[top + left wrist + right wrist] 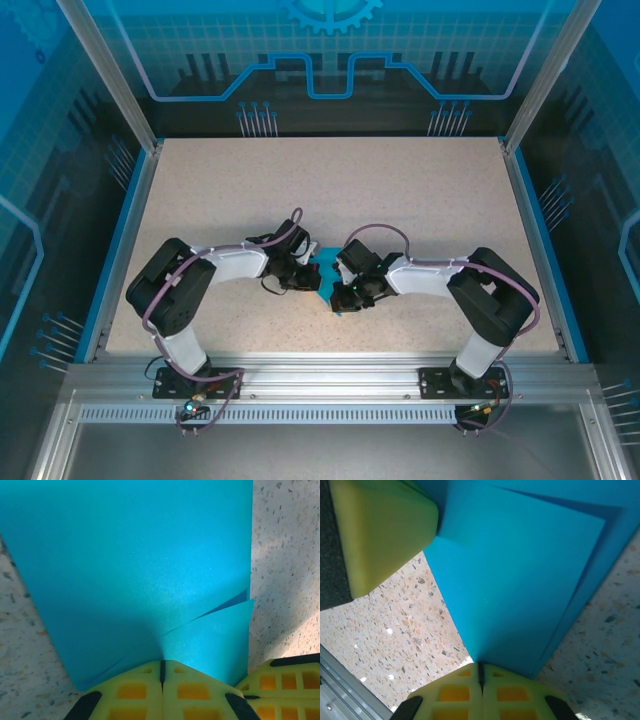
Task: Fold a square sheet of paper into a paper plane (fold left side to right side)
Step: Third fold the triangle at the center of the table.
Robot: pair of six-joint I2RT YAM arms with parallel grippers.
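Left gripper [162, 672]: yellow two-finger tool, jaws closed tight, tips down at the near edge of the thin teal-blue paper sheet [130, 560]; cannot tell whether a layer is nipped or only pressed.
Right gripper [481, 672]: same yellow fingers, jaws closed, tips at a corner of the teal-blue paper sheet; no clear hold visible either.
Paper location: flat on the speckled beige table top [400, 190], about mid-width and towards the near half, tucked between the two wrists and mostly hidden under them from above.
Paper state: layered, one flap lying over another with a slanted edge showing; not a finished dart by the look of it.
Step in hand (judgement): pressing down a fold to set the crease.
How to do it well: hold one gripper as anchor and run the other along the fold line, away from the anchor. Light downward force only; thin sheet likely to skid or buckle on the smooth top. Check edge alignment before firming the crease.
Neighbours: grippers just beside each other, a finger of each visible in the other's wrist view; knock risk on any sideways sweep.
Other things: purple cable loops [372, 232] arching over both wrists, possible snag. Aluminium frame rail [330, 372] at the near edge, well apart from the work.
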